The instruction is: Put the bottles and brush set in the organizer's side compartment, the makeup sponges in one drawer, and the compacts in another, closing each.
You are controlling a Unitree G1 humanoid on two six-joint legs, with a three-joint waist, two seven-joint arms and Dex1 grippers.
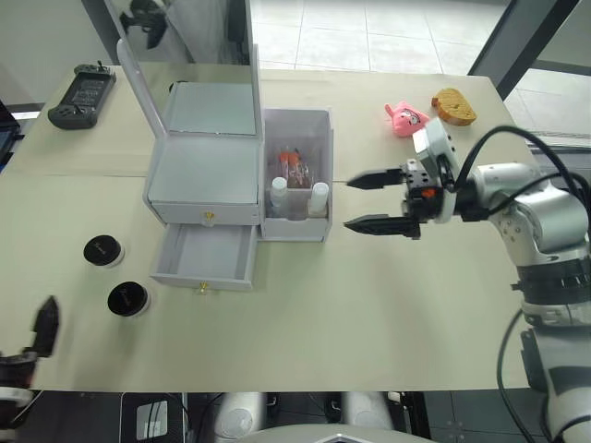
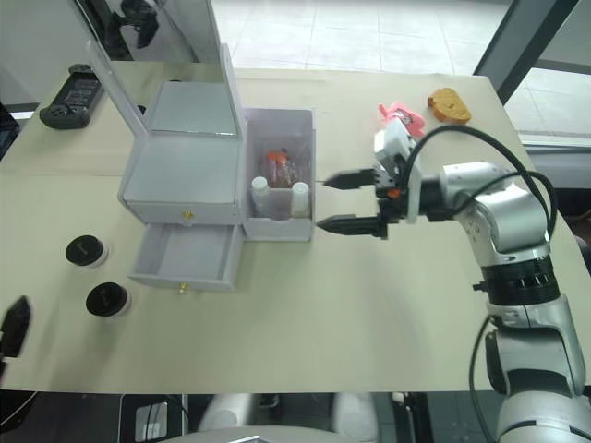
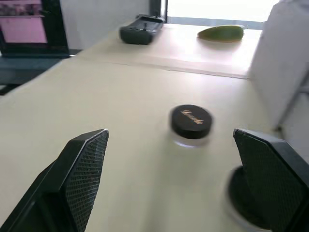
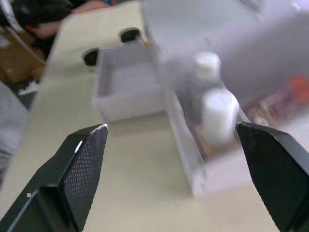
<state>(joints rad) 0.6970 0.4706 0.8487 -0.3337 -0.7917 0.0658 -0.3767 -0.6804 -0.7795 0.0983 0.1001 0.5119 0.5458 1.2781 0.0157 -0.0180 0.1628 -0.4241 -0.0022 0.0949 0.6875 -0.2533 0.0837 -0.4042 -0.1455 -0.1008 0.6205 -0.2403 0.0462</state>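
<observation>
Your right gripper [image 1: 374, 201], fingers spread wide and empty, sits mid-frame just right of the side compartment [image 1: 296, 125], where both bottles [image 1: 279, 190] and the brush set [image 1: 292, 161] stand. Your left gripper [image 1: 44, 325], at lower left, is also wide open and empty. The two compacts [image 1: 128, 299], black-lidded with whitish rims, lie on the table left of the open lower drawer [image 1: 205, 257]. Risk: a careless left reach may push a compact sideways or clip the drawer front, shifting the organizer [image 1: 205, 166].

Bottles [image 1: 297, 196] and brush set [image 1: 294, 166] stand in the organizer's [image 1: 203, 175] side compartment [image 1: 297, 226]; lower drawer [image 1: 205, 257] open; two black-lidded compacts [image 1: 128, 298] near the table's left edge.
</observation>
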